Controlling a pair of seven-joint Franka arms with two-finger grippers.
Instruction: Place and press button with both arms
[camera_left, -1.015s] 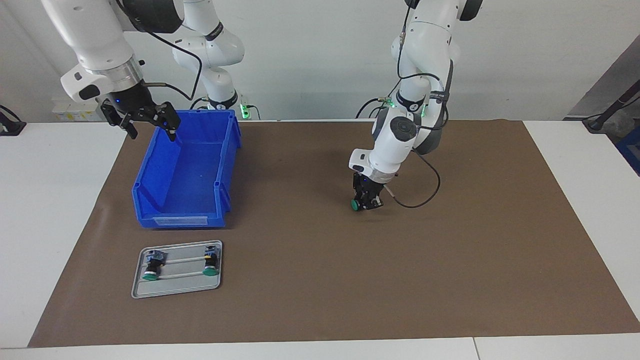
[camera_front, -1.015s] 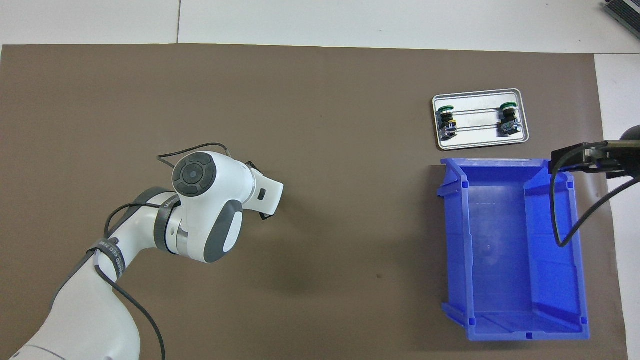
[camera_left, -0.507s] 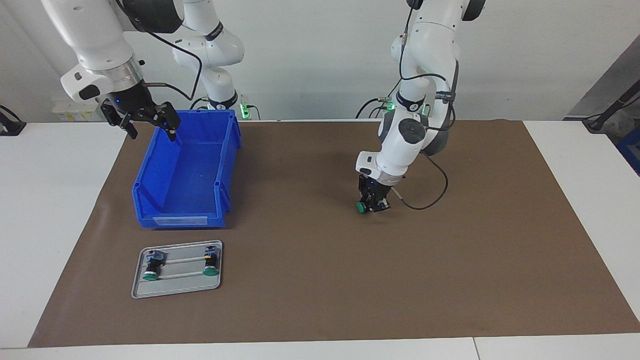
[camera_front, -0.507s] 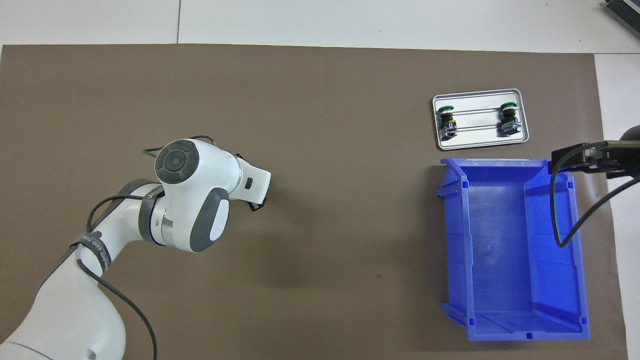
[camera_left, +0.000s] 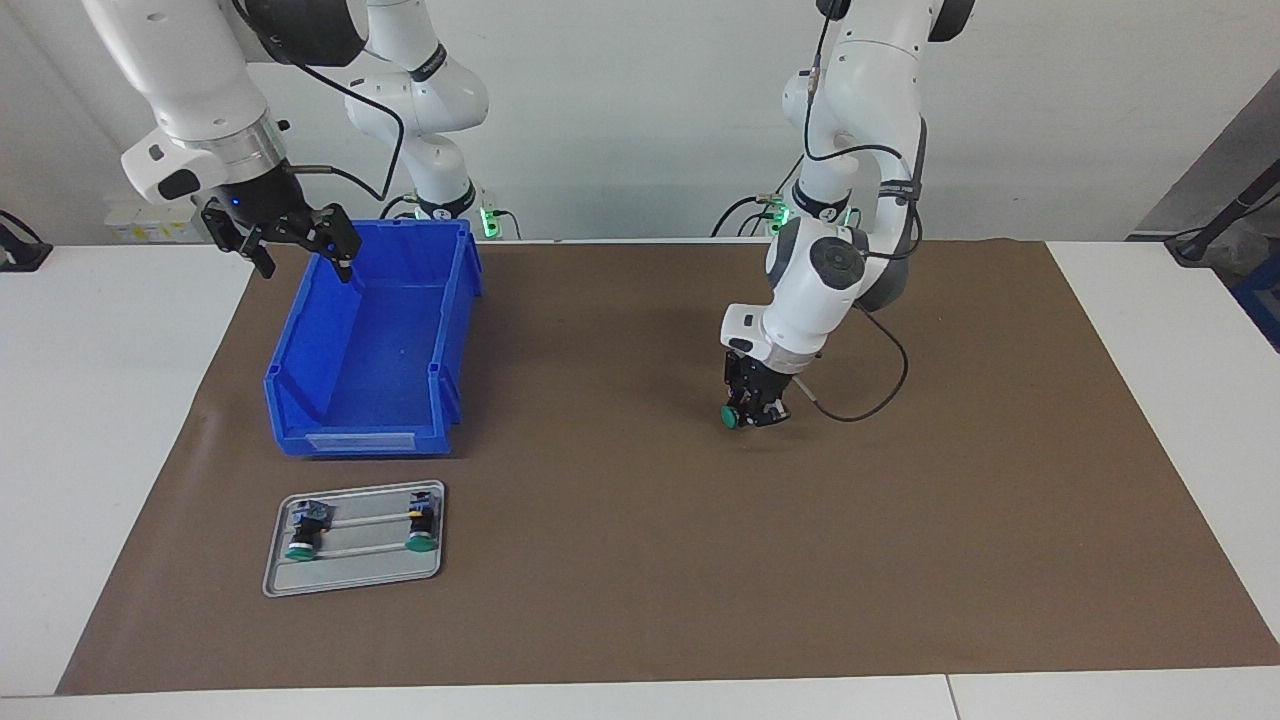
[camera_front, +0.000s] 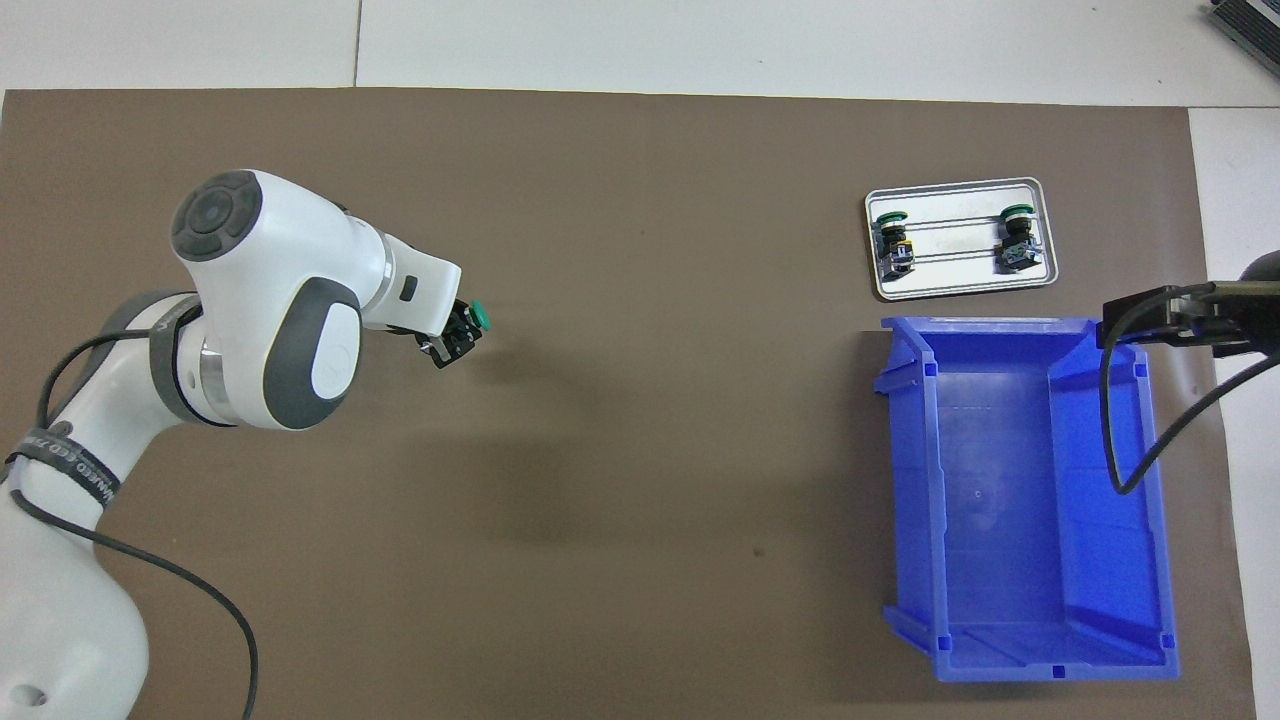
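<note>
- The left gripper (camera_left: 755, 412), black and two-fingered on its white jointed arm, sits right of centre in the facing view, low over the brown mat (camera_left: 640, 560) that covers the table (camera_left: 1180, 330). Its fingers pinch the small push-button with a round green cap and short black body (camera_left: 733, 418).
- In the overhead view that button (camera_front: 478, 317) shows at left of centre. The green cap points sideways out of the grip, clear of the fingers. Judgement: holding by the body leaves the cap free for pressing once the button is set down.
- The button is held clear of the mat.
- The right gripper (camera_left: 292, 240) hangs at upper left of the facing view, over the corner of the open blue plastic bin (camera_left: 365, 395). Its fingers are spread and carry nothing. Judgement: this arm waits, kept clear of the working area.
- A flat grey metal tray (camera_left: 352, 580) lies at lower left of the facing view, just beside the bin's front. Two more green-capped buttons (camera_left: 422, 523) lie on their sides in it, apart from each other and untouched.
- Judgement: the button has just been picked up and is being lifted; pressing is not yet done.
</note>
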